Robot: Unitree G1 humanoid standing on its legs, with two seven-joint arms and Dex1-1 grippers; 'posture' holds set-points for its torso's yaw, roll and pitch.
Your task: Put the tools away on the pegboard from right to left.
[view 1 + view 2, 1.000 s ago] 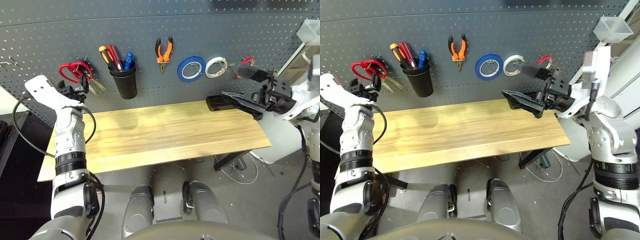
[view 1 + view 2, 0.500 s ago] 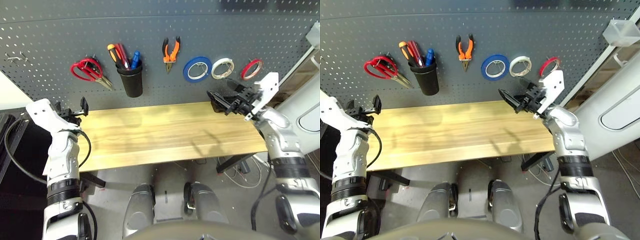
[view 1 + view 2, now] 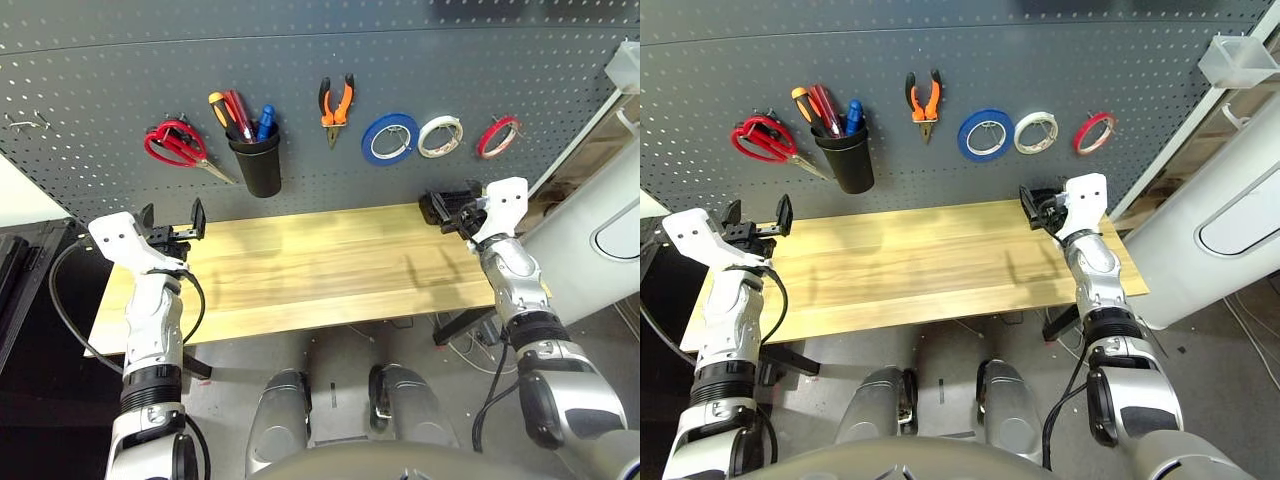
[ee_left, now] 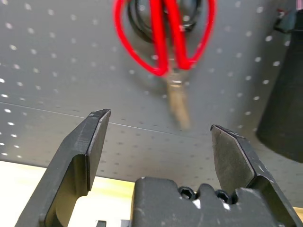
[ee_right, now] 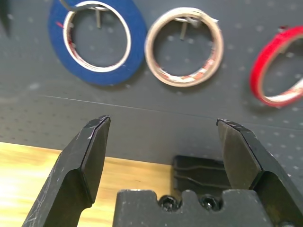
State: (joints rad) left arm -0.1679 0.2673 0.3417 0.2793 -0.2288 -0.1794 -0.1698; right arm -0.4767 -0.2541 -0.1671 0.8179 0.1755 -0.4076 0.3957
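Right wrist view: unlabelled red tape ring [image 5: 277,71] on pegboard [image 5: 142,123].

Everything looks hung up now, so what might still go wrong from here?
The red tape ring hangs at the pegboard's right end, above the open right gripper; an upward move might knock it off. The red-handled scissors hang tilted near the open left gripper, so a brush might dislodge them.

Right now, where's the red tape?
In the head views the red tape hangs on the pegboard at the far right of the tool row, right of the white tape and above the right pincer.
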